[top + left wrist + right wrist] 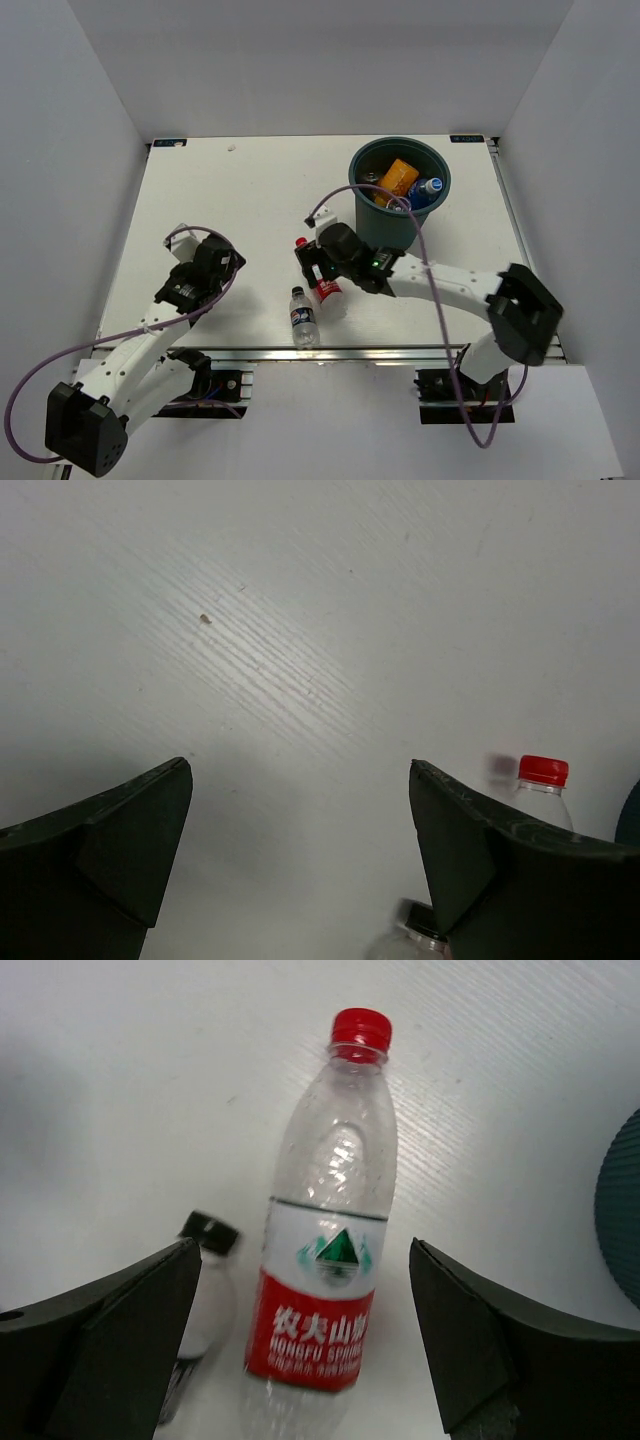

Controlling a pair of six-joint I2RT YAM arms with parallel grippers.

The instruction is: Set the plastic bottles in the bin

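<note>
Take the red-cap bottle (320, 1260), lying just left of the bin (385, 228), gently across its labelled middle with the right gripper (302, 1250), spread wide astride it, as probably light, thin-walled, slick, crushable; leave the left gripper (300, 780), likewise agape, farther left of the bin.

a red-capped clear bottle (325, 1260) is laid flat near the middle of the worktop (230, 200), a small dark-labelled bottle (303, 318) by its near edge. an orange bottle (397, 180) and a blue-labelled bottle (425, 190) are held in the teal bin (380, 228), at the back, just right of centre.
</note>
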